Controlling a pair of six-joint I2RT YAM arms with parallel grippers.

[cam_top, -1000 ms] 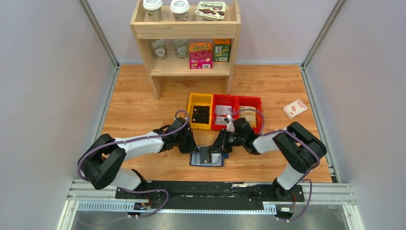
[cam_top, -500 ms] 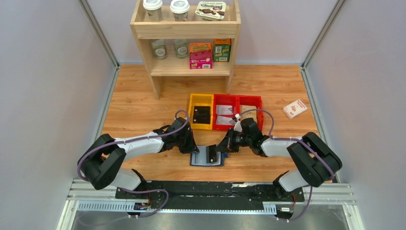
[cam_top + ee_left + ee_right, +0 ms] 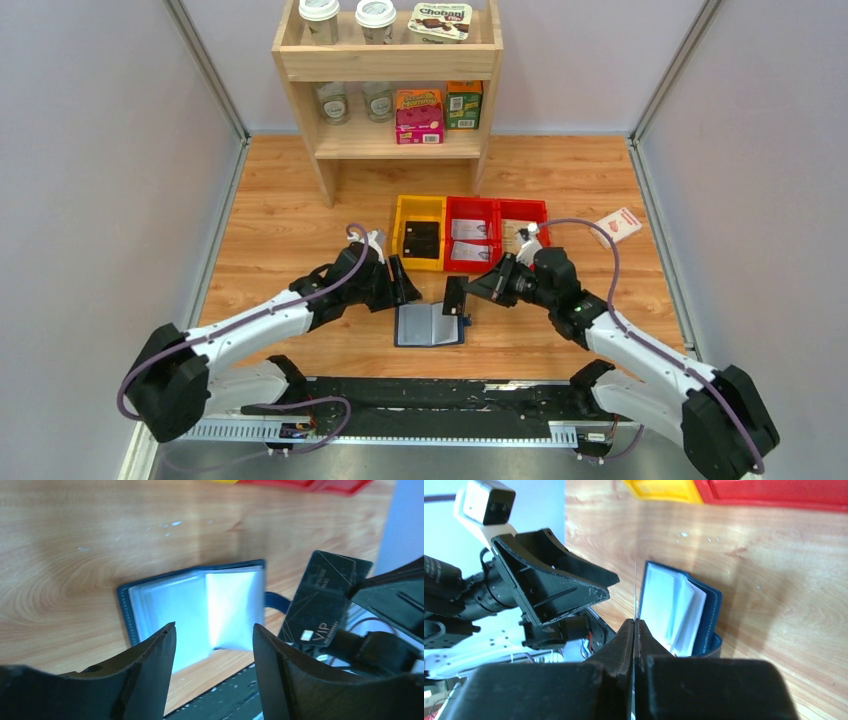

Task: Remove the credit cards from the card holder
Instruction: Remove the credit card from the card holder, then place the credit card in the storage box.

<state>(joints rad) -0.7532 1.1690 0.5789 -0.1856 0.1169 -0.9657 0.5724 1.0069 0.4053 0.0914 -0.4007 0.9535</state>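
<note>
My right gripper (image 3: 634,624) pinches a black credit card (image 3: 320,600) tight. My left gripper (image 3: 214,627) gapes empty over the open card holder (image 3: 430,325).

A light-brown wood-grain table top (image 3: 300,220) carries everything. At its 12 o'clock edge stands a pale wooden two-tier shelf unit (image 3: 385,63). Near the middle, three small plastic bins sit touching in a row: a yellow bin (image 3: 399,235), a red middle bin (image 3: 470,203) and a red right bin (image 3: 523,205). At 3 o'clock from them, apart, lies a white-and-red box (image 3: 615,226). At 6 o'clock, a navy-blue booklet-style card holder (image 3: 428,325) lies open, its pale sleeves facing up.
</note>
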